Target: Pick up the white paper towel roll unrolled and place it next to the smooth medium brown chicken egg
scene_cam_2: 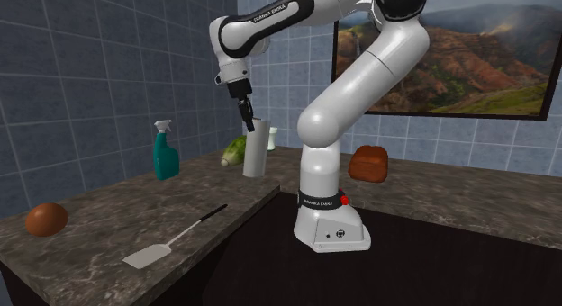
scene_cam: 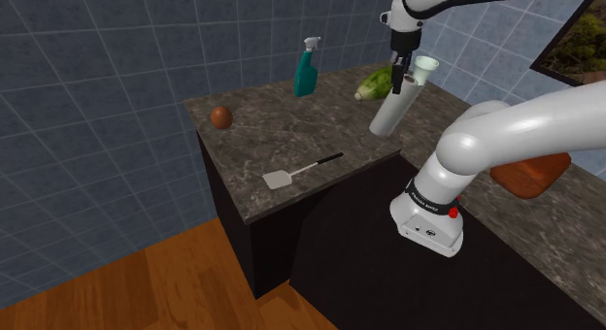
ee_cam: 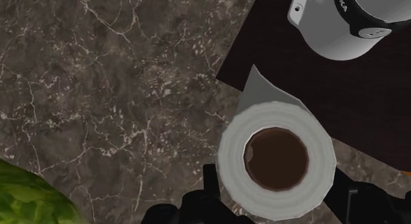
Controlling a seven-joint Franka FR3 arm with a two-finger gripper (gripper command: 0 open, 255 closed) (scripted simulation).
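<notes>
Black fingers (ee_cam: 211,196) clasp the white paper towel roll (ee_cam: 276,157) on either side, spread just to its width, and it hangs tilted over the marbled counter (scene_cam: 282,134) near the lettuce (scene_cam: 374,83). This is the carrying step (the lift looks done). Next the roll must travel past the spatula (scene_cam: 291,175) to the brown egg (scene_cam: 221,116), well apart at the far corner, and be set down beside it.

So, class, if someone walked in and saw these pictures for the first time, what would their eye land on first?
The big white arm stands out first, its black fingers clasping a pale paper towel roll that hangs tilted over the dark marbled counter. Next come the brown egg alone near the counter's corner at the shoulder view's left, and the teal spray bottle by the tiled wall.
</notes>
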